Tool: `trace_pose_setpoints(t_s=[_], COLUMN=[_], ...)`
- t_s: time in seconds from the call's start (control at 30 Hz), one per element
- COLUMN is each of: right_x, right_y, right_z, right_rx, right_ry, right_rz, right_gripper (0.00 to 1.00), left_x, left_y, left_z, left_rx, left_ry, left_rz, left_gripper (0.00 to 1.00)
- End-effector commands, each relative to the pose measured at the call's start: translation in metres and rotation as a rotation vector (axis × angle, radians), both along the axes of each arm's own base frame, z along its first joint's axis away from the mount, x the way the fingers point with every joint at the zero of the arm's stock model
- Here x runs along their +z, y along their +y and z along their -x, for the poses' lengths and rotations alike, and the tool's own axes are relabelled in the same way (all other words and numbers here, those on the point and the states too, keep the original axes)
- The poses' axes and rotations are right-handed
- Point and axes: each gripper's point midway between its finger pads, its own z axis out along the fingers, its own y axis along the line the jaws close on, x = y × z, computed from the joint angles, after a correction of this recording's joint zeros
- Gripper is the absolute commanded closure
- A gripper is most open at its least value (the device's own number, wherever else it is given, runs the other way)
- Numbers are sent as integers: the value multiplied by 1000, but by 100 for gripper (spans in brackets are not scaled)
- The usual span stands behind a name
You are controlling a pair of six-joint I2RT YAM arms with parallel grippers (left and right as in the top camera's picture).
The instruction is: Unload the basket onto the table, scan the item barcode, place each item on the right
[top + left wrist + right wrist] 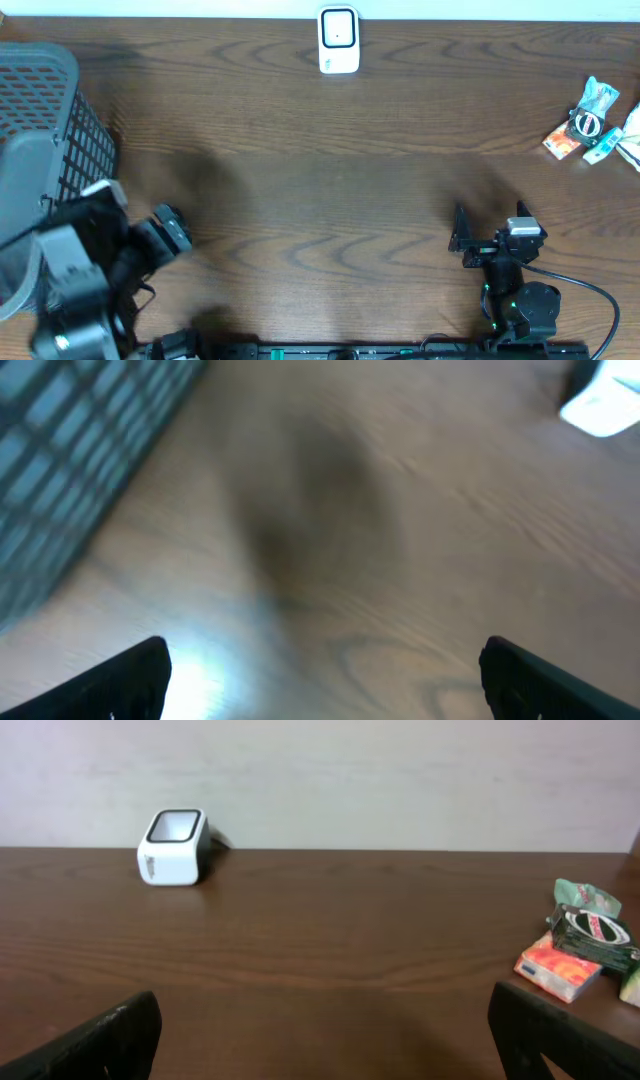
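Note:
A white barcode scanner (339, 40) stands at the table's far edge, middle; the right wrist view shows it far left (173, 848). The items lie in a small pile at the far right: an orange packet (563, 140) (557, 967), a dark pack with a ring label (587, 124) (592, 933) and a teal-green packet (600, 98) (588, 897). My right gripper (489, 215) (325, 1030) is open over bare wood, well short of the pile. Open and empty, my left gripper (168, 228) (325, 670) hovers beside the basket.
A grey mesh basket (40, 130) (70, 450) fills the left edge, close to the left arm. The left wrist view is blurred; a white shape (605, 405) shows at its top right. A white-green packet (610, 145) lies at the pile's right side.

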Motion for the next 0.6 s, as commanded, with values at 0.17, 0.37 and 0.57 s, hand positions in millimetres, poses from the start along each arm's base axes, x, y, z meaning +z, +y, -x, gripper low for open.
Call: trace_pose_setpoints(t_s=[0.17,0.37,0.57], right_x=[0,0,0], right_y=[1,1,1], right_z=[0,0,0], right_rx=[0,0,0], right_ry=[0,0,0], right_rz=[-13,-13,-13], right_gripper=[1,1,1], left_x=[-9,-17,-25], left_y=[-36,-37,-37], left_z=[-5,5,-10], left_rx=[-213,-212,-220], left_ry=[-387,-445,-542], left_rz=[-118,-132,-148], left_gripper=[3,2,2])
